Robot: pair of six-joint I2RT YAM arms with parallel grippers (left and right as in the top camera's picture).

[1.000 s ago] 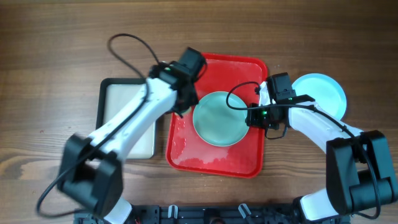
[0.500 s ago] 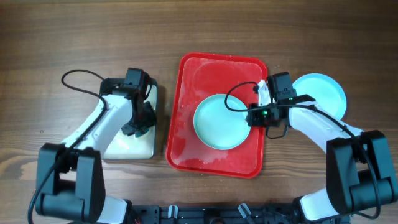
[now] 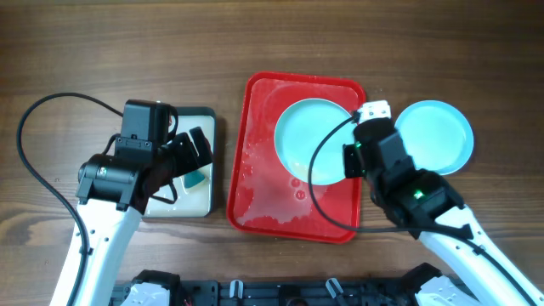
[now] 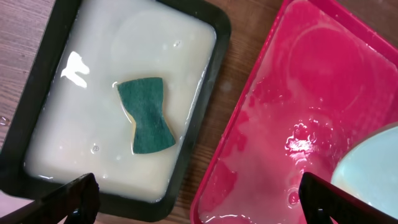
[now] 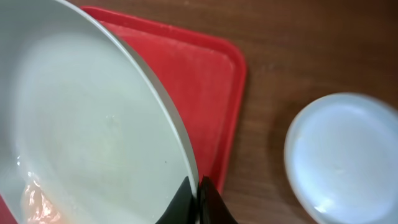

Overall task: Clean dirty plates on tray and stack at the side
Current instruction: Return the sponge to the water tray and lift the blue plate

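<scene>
- A brown wooden table is shown from above. A red tray, wet and smeared, is set at its middle.
- A black tray of pale liquid is placed just left of the red one.
- Change noted: within the last 1 second the left arm was taken off the red tray and brought over the black tray.
- A green sponge is found lying loose in the liquid. The left gripper is held above it with jaws wide apart and nothing between them.
- Change noted: the plate has been shifted from the tray's middle toward its far right corner.
- It is judged that scrubbing of this plate is finished and that its transfer to the side has begun.
- The right gripper is clamped on the plate's right rim, with 1 finger on each face.
- Whether the plate is lifted clear of the tray cannot be told.
- A second plate is seen flat on the table, just beyond the tray's right rim and apart from the held plate. It is judged to be the base of the stack.
- Only 2 plates are in view.
</scene>
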